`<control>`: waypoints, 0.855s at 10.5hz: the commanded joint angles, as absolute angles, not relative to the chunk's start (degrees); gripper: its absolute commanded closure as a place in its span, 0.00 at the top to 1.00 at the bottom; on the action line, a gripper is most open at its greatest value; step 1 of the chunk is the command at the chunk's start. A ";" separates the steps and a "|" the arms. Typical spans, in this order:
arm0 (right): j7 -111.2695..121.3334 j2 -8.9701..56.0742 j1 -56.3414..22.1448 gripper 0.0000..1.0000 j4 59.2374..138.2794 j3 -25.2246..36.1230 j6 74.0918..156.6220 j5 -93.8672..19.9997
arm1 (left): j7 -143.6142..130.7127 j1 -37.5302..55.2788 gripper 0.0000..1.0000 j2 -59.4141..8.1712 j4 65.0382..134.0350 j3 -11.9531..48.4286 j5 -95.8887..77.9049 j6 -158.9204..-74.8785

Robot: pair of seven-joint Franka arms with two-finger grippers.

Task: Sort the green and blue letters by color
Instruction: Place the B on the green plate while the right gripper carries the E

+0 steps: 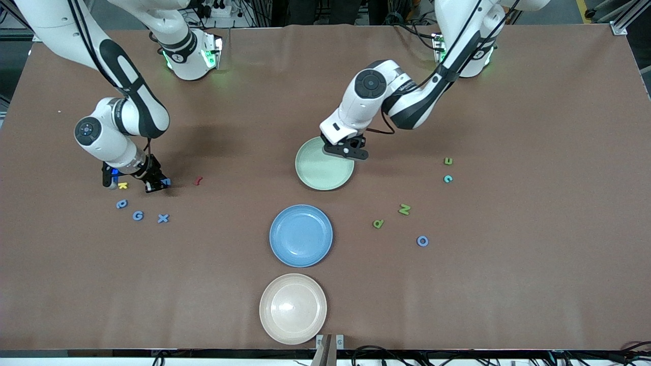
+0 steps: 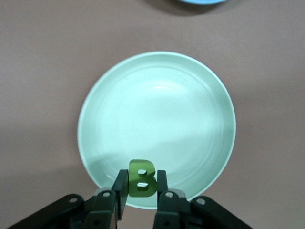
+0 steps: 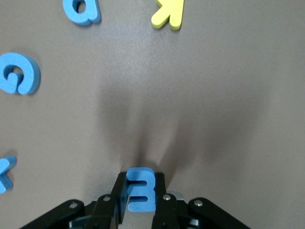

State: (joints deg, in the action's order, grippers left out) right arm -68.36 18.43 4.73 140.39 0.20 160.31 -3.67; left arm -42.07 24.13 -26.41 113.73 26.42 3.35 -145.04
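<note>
In the front view, the left gripper [image 1: 347, 151] is held over the rim of the pale green round plate [image 1: 318, 175] near the table's middle, and the right gripper [image 1: 152, 183] is down at the table toward the right arm's end, among scattered foam letters.

In the left wrist view, an olive green foam letter B [image 2: 141, 178] is clamped between the closed fingers.

In the right wrist view, a blue foam letter is pinched on the table

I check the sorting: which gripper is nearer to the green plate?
Left. The left gripper, shut on the green B, is over the green plate rim; the right gripper holds a blue letter near the right arm's end.
</note>
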 commanded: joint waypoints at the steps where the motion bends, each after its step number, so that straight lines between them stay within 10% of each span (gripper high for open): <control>1: -68.38 20.13 3.61 0.13 140.89 -0.26 161.37 -4.40 | -45.79 26.37 1.00 -29.45 109.78 23.65 8.25 -144.14; 9: -57.22 11.16 3.25 0.00 132.64 -6.21 144.32 -0.81 | -26.43 13.73 1.00 -31.98 106.09 17.67 11.69 -144.14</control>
